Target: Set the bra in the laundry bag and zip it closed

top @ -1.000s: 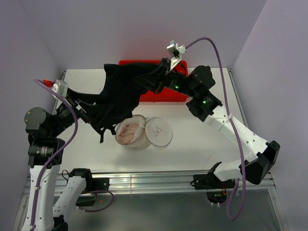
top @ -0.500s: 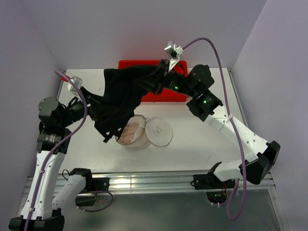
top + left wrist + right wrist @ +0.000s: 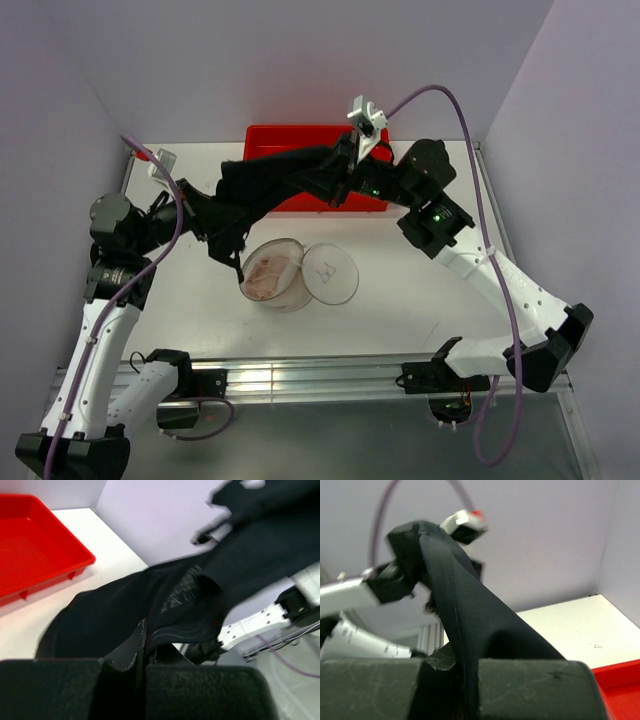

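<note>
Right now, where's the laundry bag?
In the top view the laundry bag sits mid-table, slightly left of centre, its lid lying flat at its right, the black cloth hanging just behind it.

Taut black cloth point(image 3: 265, 185) spans over red tray point(image 3: 292, 134).

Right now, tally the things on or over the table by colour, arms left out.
Black: 1, the black garment
Red: 1, the red tray
Pink: 1, the bra
White: 1, the laundry bag
Total: 4
</note>
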Controlling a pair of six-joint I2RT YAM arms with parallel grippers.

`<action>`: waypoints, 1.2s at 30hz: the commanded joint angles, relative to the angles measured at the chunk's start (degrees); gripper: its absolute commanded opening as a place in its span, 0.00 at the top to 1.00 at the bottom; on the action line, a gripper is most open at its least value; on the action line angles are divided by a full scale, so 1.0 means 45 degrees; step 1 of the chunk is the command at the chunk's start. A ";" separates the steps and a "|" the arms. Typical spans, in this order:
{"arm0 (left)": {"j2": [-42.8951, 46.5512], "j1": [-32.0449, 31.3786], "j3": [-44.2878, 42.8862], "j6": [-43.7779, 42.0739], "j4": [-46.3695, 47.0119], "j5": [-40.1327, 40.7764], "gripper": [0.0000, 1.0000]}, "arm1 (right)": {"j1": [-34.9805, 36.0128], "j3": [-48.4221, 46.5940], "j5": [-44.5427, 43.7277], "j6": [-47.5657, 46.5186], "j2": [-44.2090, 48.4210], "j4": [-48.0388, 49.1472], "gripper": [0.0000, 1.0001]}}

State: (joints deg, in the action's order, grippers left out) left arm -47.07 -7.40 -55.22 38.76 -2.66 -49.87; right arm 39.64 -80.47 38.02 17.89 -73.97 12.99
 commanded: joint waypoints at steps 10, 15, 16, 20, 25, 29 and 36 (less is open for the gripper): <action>-0.1180 0.0004 -0.0989 0.2324 0.2076 0.0886 1.00 | -0.0058 0.2955 0.2666 -0.3838 0.3351 -0.2417 0.17; -0.0967 0.0004 -0.1147 0.1719 0.1548 0.0887 1.00 | -0.0078 0.3351 0.0674 -0.4362 0.3588 -0.2476 0.14; -0.0889 0.0004 -0.1089 0.1621 0.1547 0.0789 1.00 | -0.0097 0.3215 0.0614 -0.4482 0.3471 -0.2787 0.14; -0.0246 0.0004 -0.0406 0.0863 0.1589 0.0339 1.00 | -0.0156 0.2222 0.0670 -0.4892 0.3197 -0.3861 0.14; 0.0498 0.0004 0.0044 0.0096 0.1409 0.0848 1.00 | -0.0175 0.1905 0.0204 -0.4876 0.3606 -0.4140 0.10; 0.0226 -0.0016 0.0162 0.0661 0.2327 -0.0653 1.00 | -0.0078 0.1691 -0.0010 -0.4034 0.3120 -0.3707 0.07; -0.0204 -0.0465 -0.0131 0.0137 0.1959 -0.2744 1.00 | 0.0389 -0.0416 -0.0400 -0.5281 0.1638 -0.5771 0.05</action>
State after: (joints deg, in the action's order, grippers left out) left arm -47.75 -8.49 -54.61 41.23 4.95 -56.03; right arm 39.99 -77.03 38.13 -2.72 -64.79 -8.10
